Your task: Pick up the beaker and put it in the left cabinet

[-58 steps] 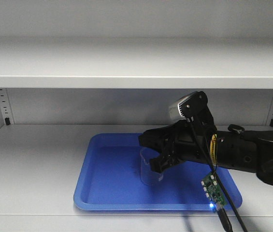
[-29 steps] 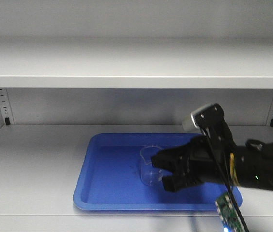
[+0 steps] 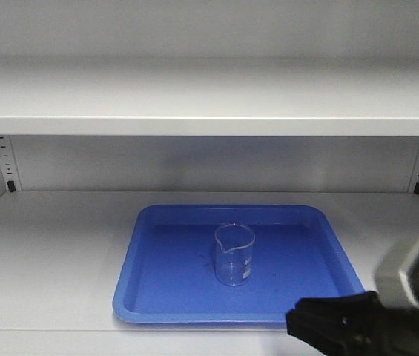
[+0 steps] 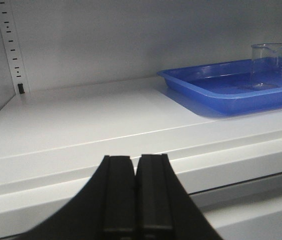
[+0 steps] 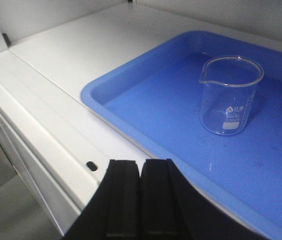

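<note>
**Glass beaker standing in cabinet tray**

Clear glass, the beaker [image 3: 234,254] is standing upright in a blue tray [image 3: 150,297] on the cabinet [image 3: 53,237] shelf. Both grippers, right [image 5: 141,167] and left [image 4: 136,165], are sitting clear with jaws together. Placement looks done; next, parking the arms.

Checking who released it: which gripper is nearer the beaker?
Right. The right gripper sits shut at the blue tray's near edge, close to the beaker; the left gripper, shut, is off beyond the tray's side.

Clear glossy glass beaker [image 3: 234,254]; smooth blue plastic tray [image 3: 157,297]; matt pale grey cabinet shelf [image 3: 53,252].
</note>
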Available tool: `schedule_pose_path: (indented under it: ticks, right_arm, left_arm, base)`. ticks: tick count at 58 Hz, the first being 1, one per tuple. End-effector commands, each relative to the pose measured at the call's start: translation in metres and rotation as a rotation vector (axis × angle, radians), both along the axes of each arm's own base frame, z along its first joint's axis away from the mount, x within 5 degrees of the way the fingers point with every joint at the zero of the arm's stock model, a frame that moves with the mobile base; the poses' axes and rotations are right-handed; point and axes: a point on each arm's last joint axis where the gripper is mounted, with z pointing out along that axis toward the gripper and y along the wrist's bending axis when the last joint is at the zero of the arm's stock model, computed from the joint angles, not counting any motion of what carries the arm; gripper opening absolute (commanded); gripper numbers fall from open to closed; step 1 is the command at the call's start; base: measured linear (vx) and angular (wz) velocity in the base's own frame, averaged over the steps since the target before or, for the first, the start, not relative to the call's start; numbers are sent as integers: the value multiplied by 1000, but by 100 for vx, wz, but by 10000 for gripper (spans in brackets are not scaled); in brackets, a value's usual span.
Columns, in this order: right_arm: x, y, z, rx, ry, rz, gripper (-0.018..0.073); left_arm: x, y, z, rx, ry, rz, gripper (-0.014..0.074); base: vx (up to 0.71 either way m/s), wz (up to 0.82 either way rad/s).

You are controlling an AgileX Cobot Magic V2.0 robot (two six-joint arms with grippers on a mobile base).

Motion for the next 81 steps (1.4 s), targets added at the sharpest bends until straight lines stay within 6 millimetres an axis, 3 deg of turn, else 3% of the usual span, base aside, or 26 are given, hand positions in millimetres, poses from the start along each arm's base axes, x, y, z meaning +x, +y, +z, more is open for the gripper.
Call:
schedule_pose_path:
  ticks: [1, 16, 36, 44, 53, 58, 65, 81]
  right_arm:
    - [-14, -6, 14, 10, -78, -16, -6]
    - [-34, -12, 24, 34, -148, -11, -6]
    - [-31, -13, 24, 30, -155, -39, -6]
    - [-15, -23, 28, 98, -171, -233, -6]
    - [-2, -51, 24, 78, -146, -584, -6]
    - [-9, -64, 20, -27, -107, -681, -6]
    - [-25, -72, 20, -158, -95, -686, -6]
    - [-46, -77, 28, -172, -187, -648, -6]
  left_arm:
    - [-1, 0, 3, -32, -79, -2, 1]
    - [-1, 0, 3, -32, -79, -2, 1]
    - [-1, 0, 3, -32, -79, -2, 1]
    - [-1, 0, 3, -32, -79, -2, 1]
    - [-1, 0, 3, -32, -79, -2, 1]
    - [-1, 0, 3, -32, -79, -2, 1]
    - [-1, 0, 3, -32, -79, -2, 1]
    - [-1, 0, 3, -32, -79, -2, 1]
  base:
    - [0, 0]
    - [0, 0]
    - [0, 0]
    - [0, 0]
    - [0, 0]
    - [0, 0]
    - [0, 0]
    - [0, 0]
